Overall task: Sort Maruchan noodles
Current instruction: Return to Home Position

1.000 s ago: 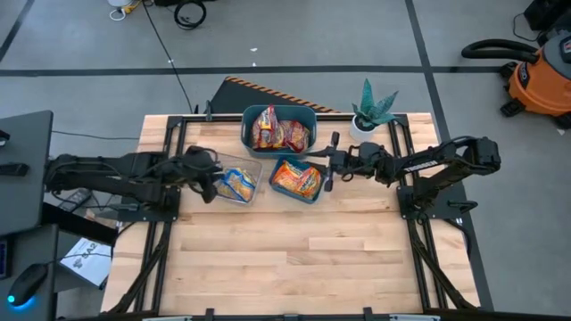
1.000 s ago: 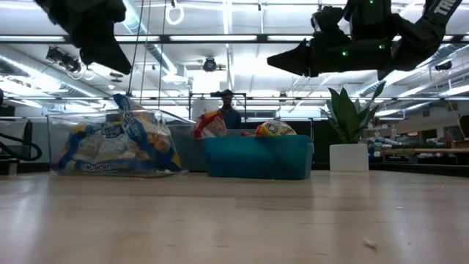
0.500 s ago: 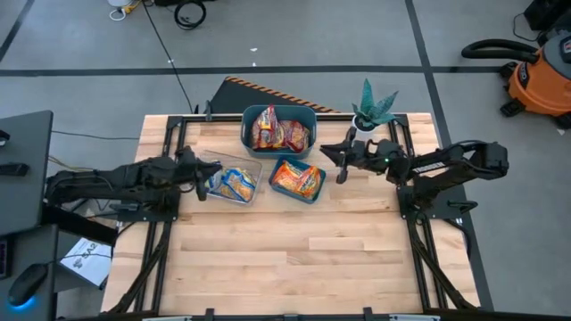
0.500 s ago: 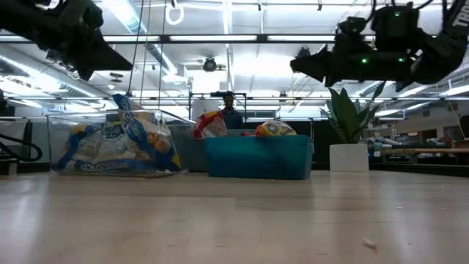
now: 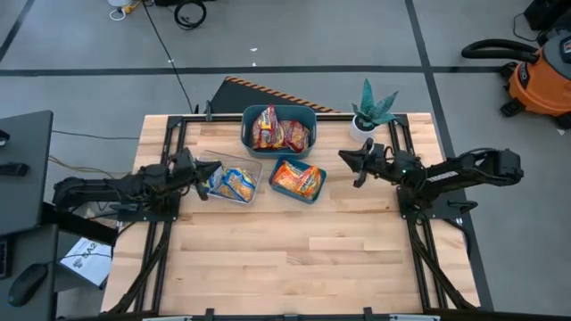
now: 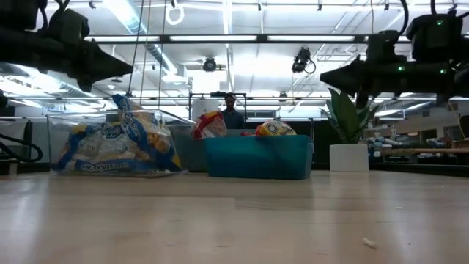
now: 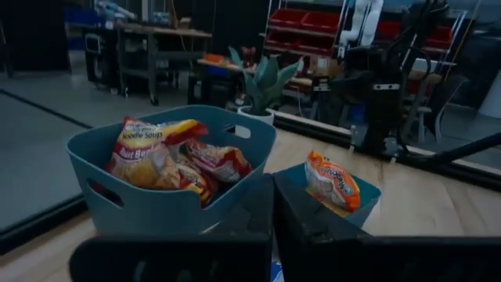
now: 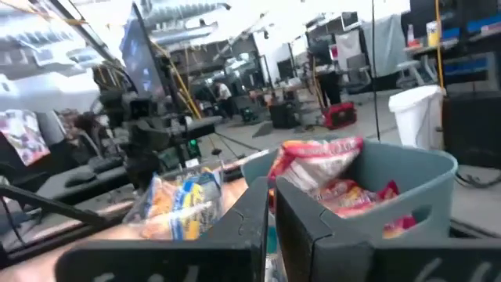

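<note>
Since every packet of noodles in view already lies in a container, the sorting looks finished, and the step in hand is judged to be taking both arms home. Red packets (image 5: 278,132) fill the back bin (image 5: 246,120), orange packets (image 5: 297,178) lie in the front bin (image 5: 322,178), and blue-and-yellow packets (image 5: 234,183) sit in the tray (image 5: 254,165). No packet shows on the bare surface (image 5: 294,250).

The left gripper (image 5: 191,169) hangs just beside the tray's outer edge, above the surface. Its wrist view shows the fingers drawn together with nothing between them. The right gripper (image 5: 348,161) hangs near the front bin, on the side toward the plant (image 5: 373,107). Its fingers are likewise closed and empty.

The next move probably calls for each arm to fold toward its own side. Each should keep high enough to pass the bin rims and, on the right, the plant's leaves. No grasp is needed.
</note>
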